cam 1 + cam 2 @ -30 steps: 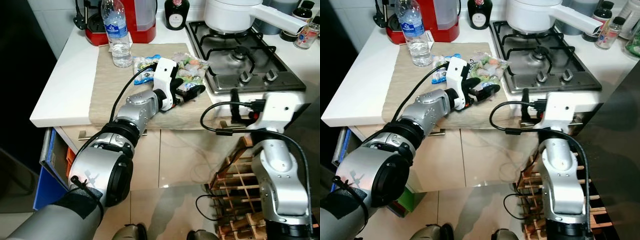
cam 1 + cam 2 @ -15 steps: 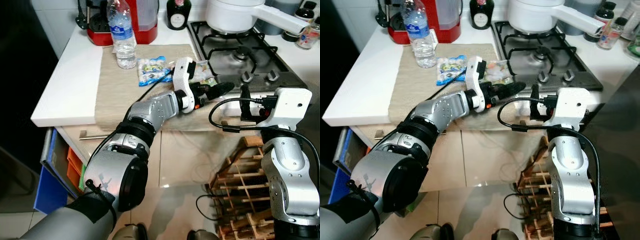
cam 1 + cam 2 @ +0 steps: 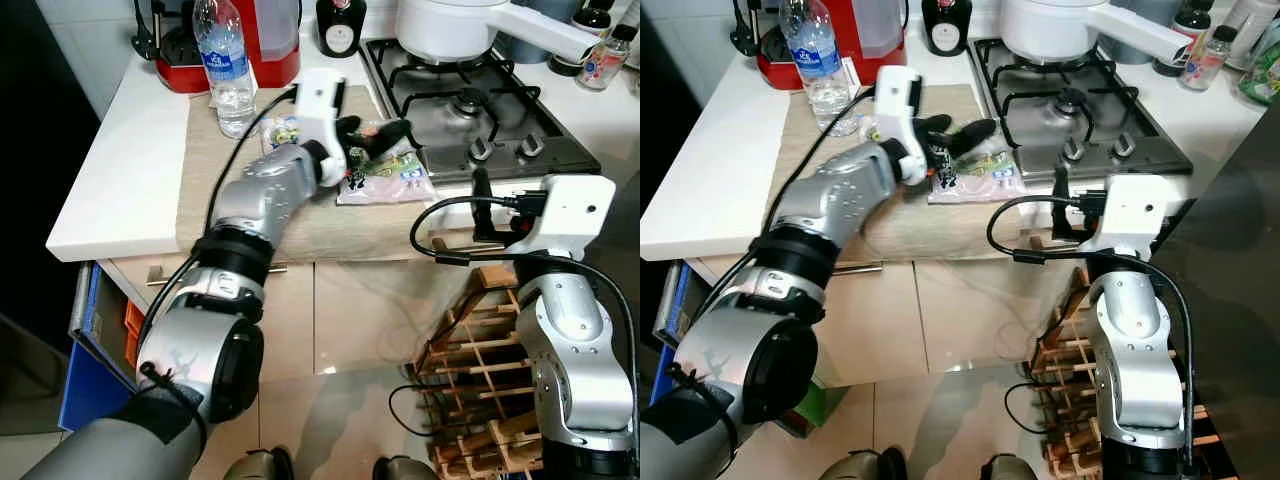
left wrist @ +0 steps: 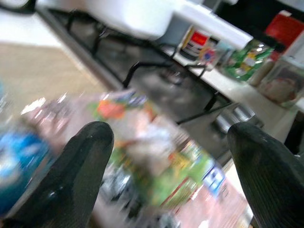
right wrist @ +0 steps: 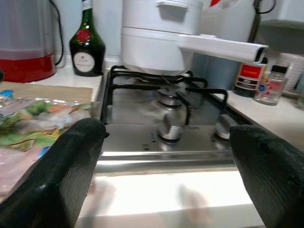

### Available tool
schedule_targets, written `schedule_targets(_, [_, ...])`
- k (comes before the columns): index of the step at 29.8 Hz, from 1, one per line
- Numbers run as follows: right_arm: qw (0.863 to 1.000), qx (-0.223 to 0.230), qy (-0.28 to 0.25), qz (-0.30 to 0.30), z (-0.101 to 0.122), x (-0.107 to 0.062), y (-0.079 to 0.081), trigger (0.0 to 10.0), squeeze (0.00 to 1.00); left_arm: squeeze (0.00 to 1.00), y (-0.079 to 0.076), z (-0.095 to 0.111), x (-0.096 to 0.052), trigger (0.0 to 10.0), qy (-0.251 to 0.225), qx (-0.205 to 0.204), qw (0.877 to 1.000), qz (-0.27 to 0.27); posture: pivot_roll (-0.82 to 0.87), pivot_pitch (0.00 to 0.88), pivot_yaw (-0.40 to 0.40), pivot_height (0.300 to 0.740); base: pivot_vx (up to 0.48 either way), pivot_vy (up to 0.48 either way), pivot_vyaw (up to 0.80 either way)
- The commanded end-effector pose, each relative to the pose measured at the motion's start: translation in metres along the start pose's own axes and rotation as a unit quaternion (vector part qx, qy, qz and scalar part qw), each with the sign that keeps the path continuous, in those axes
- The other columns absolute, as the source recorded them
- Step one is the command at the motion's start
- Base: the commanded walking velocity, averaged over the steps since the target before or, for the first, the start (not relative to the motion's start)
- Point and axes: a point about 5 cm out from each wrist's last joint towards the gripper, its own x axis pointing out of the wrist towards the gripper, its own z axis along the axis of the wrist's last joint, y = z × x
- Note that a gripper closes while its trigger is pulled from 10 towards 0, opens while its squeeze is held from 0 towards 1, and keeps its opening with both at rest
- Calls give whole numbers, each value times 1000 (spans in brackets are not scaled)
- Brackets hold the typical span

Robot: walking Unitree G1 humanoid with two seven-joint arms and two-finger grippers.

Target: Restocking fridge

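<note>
left gripper [image 3: 375, 140]: fingers spread, empty, just above veg bag [image 3: 385, 172] | right gripper [image 5: 161, 156]: spread, empty, facing hob [image 5: 161, 114] | water bottle [image 3: 225, 65]: part full

Left gripper [image 3: 962, 133] fingers spread, over clear food bag [image 3: 980, 175] on beige mat [image 3: 830, 160]. Water bottle [image 3: 812, 62] behind. Right arm [image 3: 1130, 300] low by hob [image 3: 1080, 120].

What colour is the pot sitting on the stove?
White; the pot on the stove shows best in the right wrist view.
</note>
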Motion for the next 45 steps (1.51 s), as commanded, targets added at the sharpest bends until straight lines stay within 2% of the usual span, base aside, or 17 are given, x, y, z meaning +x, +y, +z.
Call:
schedule_targets(1, [1000, 5, -1, 1, 3, 0, 1, 10000, 878, 0, -3, 0, -3, 10000, -3, -12, 1000, 0, -250, 97, 49, 740, 0, 0, 0])
schedule_targets(4, [1000, 6, -1, 3, 3, 0, 1, 10000, 882, 0, -5, -4, -5, 10000, 3, -21, 1000, 0, -247, 97, 48, 740, 0, 0, 0])
schedule_targets(7, [1000, 13, -2, 11, 3, 2, 4, 10000, 878, 0, -14, -19, -11, 10000, 26, -40, 999, 0, -240, 97, 46, 740, 0, 0, 0])
schedule_targets(11, [1000, 23, -3, 19, 4, 2, 6, 10000, 878, 0, -17, -22, -12, 10000, 34, -48, 998, 0, -238, 96, 45, 740, 0, 0, 0])
schedule_targets(13, [997, 55, 8, 49, 4, 0, 11, 10000, 878, 0, -19, -28, -14, 10000, 52, -56, 997, 8, -240, 97, 45, 740, 0, 0, 0])
schedule_targets(16, [996, 59, 14, 65, 3, -1, 12, 10000, 878, 0, -21, -28, -16, 10000, 52, -61, 997, 10, -240, 97, 45, 740, 0, 0, 0])
schedule_targets(26, [993, 74, 38, 89, 0, -5, 8, 10000, 878, 0, -19, -15, -45, 10000, 22, -78, 997, 10, -241, 96, 45, 740, 0, 0, 0])
schedule_targets(31, [992, 78, 43, 93, -1, -4, 8, 10000, 878, 0, -13, -22, -54, 10000, 32, -81, 996, 30, -234, 89, 42, 740, 0, 0, 0])
schedule_targets(35, [991, 79, 44, 95, -1, -2, 9, 10000, 878, 0, -16, -28, -53, 10000, 37, -95, 995, 24, -232, 80, 38, 740, 0, 0, 0])
schedule_targets(38, [991, 79, 41, 102, 0, 0, 12, 10000, 878, 0, -13, -39, -44, 10000, 46, -109, 993, 25, -239, 66, 34, 740, 0, 0, 0])
schedule_targets(45, [991, 75, 39, 105, 1, -1, 13, 10000, 878, 0, -10, -38, -33, 10000, 38, -115, 992, 29, -253, 64, 37, 740, 0, 0, 0])
